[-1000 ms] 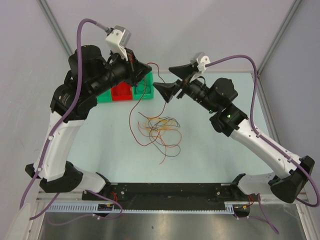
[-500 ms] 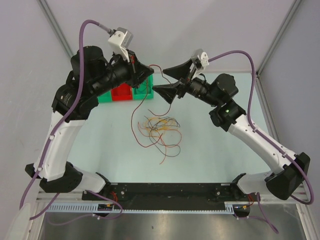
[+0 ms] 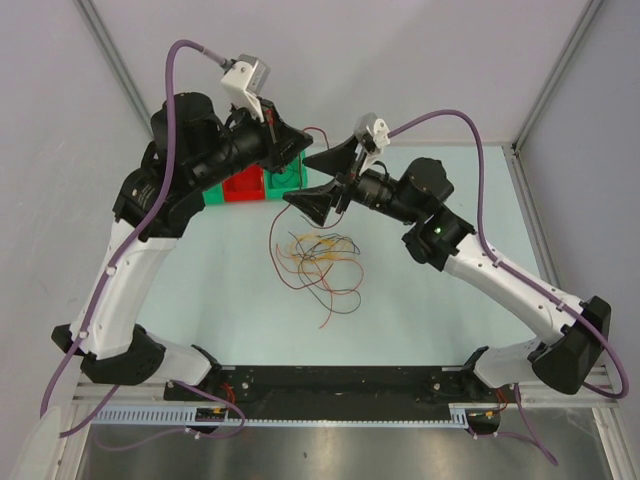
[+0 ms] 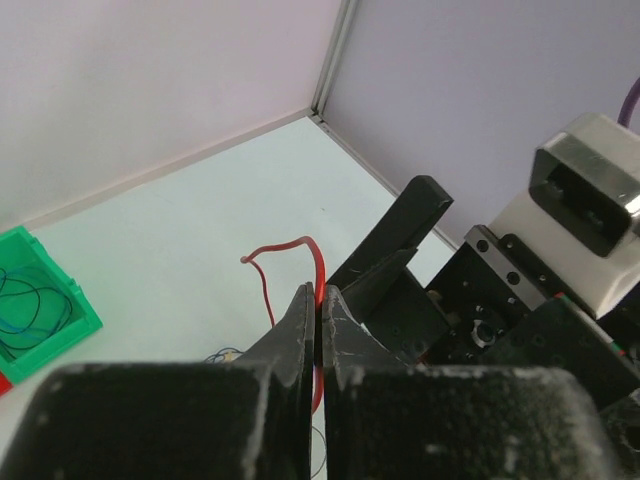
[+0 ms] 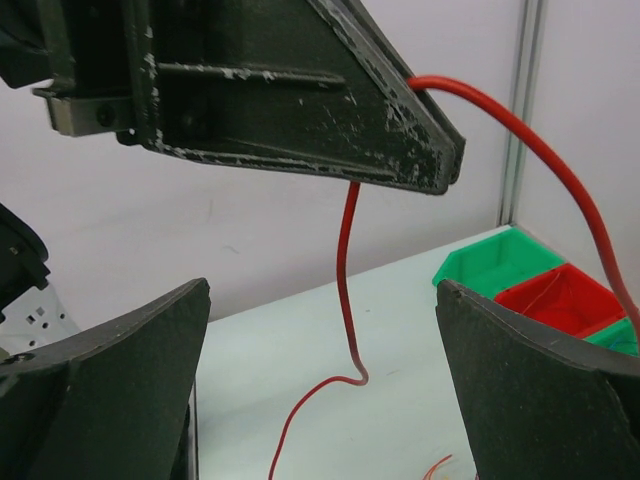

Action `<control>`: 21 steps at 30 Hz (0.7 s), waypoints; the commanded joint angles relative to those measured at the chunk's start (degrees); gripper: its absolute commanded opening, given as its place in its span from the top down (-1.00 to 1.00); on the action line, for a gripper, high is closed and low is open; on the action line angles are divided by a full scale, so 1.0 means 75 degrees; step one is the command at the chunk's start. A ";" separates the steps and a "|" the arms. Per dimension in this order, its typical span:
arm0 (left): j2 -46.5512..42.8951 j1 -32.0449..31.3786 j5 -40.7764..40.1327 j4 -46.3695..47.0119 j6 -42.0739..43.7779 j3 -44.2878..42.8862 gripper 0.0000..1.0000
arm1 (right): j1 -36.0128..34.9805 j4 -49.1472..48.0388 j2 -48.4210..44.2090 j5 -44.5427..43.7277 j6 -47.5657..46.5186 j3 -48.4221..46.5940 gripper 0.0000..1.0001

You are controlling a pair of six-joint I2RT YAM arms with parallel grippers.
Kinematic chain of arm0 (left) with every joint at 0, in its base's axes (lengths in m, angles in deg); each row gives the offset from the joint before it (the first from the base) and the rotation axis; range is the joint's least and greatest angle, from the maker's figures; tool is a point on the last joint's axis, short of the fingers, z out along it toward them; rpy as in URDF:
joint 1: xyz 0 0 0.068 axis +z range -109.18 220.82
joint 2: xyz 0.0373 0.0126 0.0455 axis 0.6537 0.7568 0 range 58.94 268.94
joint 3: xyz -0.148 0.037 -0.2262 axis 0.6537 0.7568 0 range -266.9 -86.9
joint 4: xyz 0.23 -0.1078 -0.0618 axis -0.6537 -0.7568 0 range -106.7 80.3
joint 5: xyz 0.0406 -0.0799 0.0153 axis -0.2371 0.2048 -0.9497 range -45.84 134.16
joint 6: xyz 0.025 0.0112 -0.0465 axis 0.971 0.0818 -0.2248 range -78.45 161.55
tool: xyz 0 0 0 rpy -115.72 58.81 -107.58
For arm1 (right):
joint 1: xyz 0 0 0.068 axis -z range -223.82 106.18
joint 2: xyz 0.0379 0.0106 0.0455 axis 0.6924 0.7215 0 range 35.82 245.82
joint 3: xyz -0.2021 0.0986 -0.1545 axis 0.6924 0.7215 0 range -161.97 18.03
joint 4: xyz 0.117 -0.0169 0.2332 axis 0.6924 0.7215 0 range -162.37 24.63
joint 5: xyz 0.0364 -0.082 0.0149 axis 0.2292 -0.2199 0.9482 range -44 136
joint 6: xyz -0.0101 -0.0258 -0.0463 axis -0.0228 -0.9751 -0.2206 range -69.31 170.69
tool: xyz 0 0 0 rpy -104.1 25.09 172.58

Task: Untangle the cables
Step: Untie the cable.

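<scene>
We see the left gripper (image 4: 318,300) pinched fully closed on a single red cable (image 4: 318,262), raised well above the table (image 3: 200,290). The cable arches over the fingertips and hangs down toward the loose pile of cables (image 3: 320,255) at the centre of the top view. The right gripper (image 3: 325,178) gapes as wide as it goes and holds nothing. The hanging red strand passes between its two fingers (touching neither, as far as the wrist view shows). Since a second ago the right arm has swung left, bringing its jaws just beside the left gripper. At 11 o'clock from the pile sit a red bin (image 3: 243,185) and a green bin (image 3: 287,180), partly hidden by the left arm.
</scene>
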 commanded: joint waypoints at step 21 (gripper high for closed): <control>-0.0191 0.0037 -0.0490 0.0706 -0.0343 0.0065 0.99 | -0.0646 0.0403 -0.0020 -0.1664 -0.0549 -0.0038 -0.28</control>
